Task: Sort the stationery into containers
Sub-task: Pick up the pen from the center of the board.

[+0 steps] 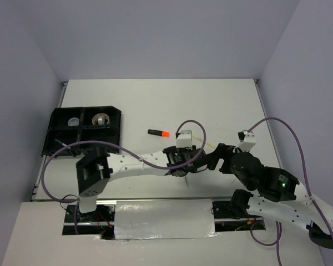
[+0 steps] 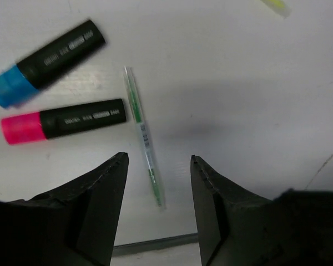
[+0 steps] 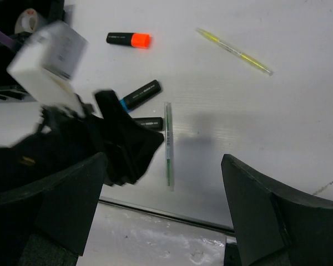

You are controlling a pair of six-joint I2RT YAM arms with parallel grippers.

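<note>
**A:** Stationery: where does it lie?

**B:** On the table [image 1: 222,105]. The green pen [image 2: 144,136] lies below the left gripper [image 2: 158,160]'s parted jaws, untouched. The pink highlighter [image 2: 64,119] and blue highlighter [image 2: 44,61] lie beside it. The orange highlighter [image 1: 159,133] and yellow pen [image 3: 235,51] lie farther off.

**A:** And the right gripper [image 3: 164,160]?

**B:** Spread wide, holding nothing, close by the left one. The tray [image 1: 55,141] sits far left, with a tape roll [image 1: 101,119] inside.

A white table [image 1: 222,105] carries three black highlighters: the orange-tipped highlighter [image 1: 159,133] farthest off, the blue-tipped highlighter [image 2: 47,62] and the pink-tipped highlighter [image 2: 64,120] side by side, both with pale lettering on their barrels. Right of them lie a clear green-cored pen [image 2: 144,136] and a pale yellow pen [image 3: 235,51]. The tray [image 1: 53,127] at far left is black. Purple cables [image 1: 269,118] loop over white-and-black arms [image 1: 130,162].
</note>
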